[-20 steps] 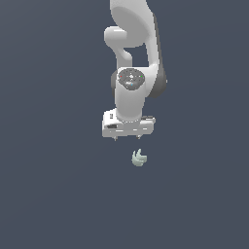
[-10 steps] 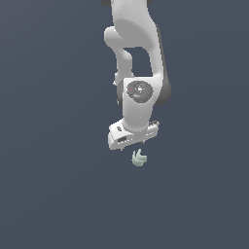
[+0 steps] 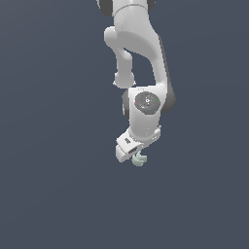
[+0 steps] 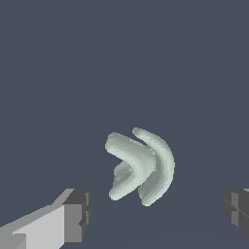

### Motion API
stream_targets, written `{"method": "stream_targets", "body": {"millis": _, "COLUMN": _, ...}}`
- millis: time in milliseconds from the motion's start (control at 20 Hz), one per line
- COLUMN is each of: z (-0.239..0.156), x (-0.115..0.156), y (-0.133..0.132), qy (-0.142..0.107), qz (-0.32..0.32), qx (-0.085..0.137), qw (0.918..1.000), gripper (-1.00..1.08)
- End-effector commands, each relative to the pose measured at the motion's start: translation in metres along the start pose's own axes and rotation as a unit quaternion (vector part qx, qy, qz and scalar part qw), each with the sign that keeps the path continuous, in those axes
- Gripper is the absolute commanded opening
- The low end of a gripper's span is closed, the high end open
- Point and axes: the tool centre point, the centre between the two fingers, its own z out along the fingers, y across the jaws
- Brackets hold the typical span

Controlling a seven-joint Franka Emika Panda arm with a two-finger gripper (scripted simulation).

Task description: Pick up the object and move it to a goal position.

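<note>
The object (image 3: pixel 139 159) is a small pale mint-green lump with curved finger-like lobes, lying on the dark grey floor. In the exterior view the white gripper (image 3: pixel 133 154) sits low right over it and covers part of it. In the wrist view the object (image 4: pixel 141 166) lies between the two dark fingertips (image 4: pixel 78 215), which stand wide apart with a gap on each side. The gripper (image 4: pixel 158 211) is open and holds nothing.
The white arm (image 3: pixel 138 63) comes down from the top of the exterior view. The plain dark grey floor (image 3: pixel 48 185) spreads all around, with nothing else on it.
The gripper has come down and tilted over the object, moving slightly toward the exterior view's right. The object has not moved.
</note>
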Motion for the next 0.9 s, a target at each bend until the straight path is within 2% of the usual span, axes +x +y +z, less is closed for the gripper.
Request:
{"method": "stream_targets", "body": {"millis": 0, "z": 0.003, "x": 0.005, "y": -0.001, "qy": 0.001, "qz": -0.019, "qx": 0.001, "qw": 0.9998, "gripper": 1.0}}
{"method": "stream_targets", "body": {"millis": 550, "z": 0.011, "x": 0.009, "y": -0.003, "qy": 0.002, "qz": -0.036, "qx": 0.001, "qw": 0.9993, "gripper": 1.0}}
{"method": "stream_targets", "body": {"millis": 850, "z": 0.038, "x": 0.009, "y": -0.004, "qy": 0.003, "qz": -0.038, "qx": 0.001, "qw": 0.9993, "gripper": 1.0}}
